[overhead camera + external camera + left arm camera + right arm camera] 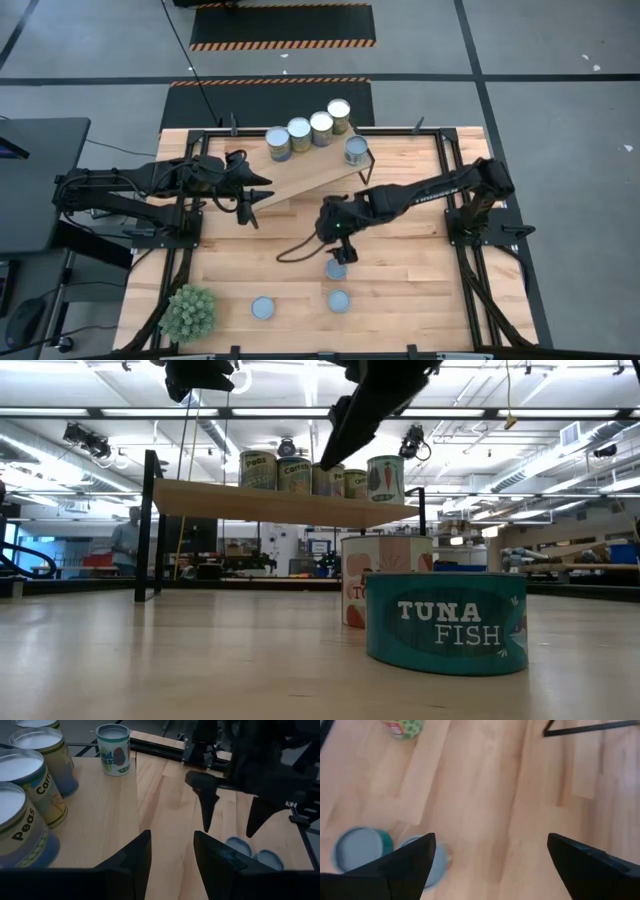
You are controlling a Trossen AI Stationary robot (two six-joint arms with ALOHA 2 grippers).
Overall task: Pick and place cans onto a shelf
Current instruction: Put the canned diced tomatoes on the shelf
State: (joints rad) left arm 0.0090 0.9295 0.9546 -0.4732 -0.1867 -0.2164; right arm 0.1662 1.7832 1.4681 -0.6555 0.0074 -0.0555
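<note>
Now the right claw (338, 252), jaws wide open, hangs over a can (336, 269) in front of the shelf (300, 178). Can prob. rigid, slick metal, light: grip round sides mid-height. Left claw (250, 208) half-open beside shelf.

Five cans (312, 131) on tilted shelf (300, 178), four in row at far edge, one near right end. Right gripper (338, 250) open, just above can (336, 269) mid-table. Two more cans (263, 307) near front. Left gripper (255, 192) at shelf's left end. Plant (189, 312) front-left corner.
</note>
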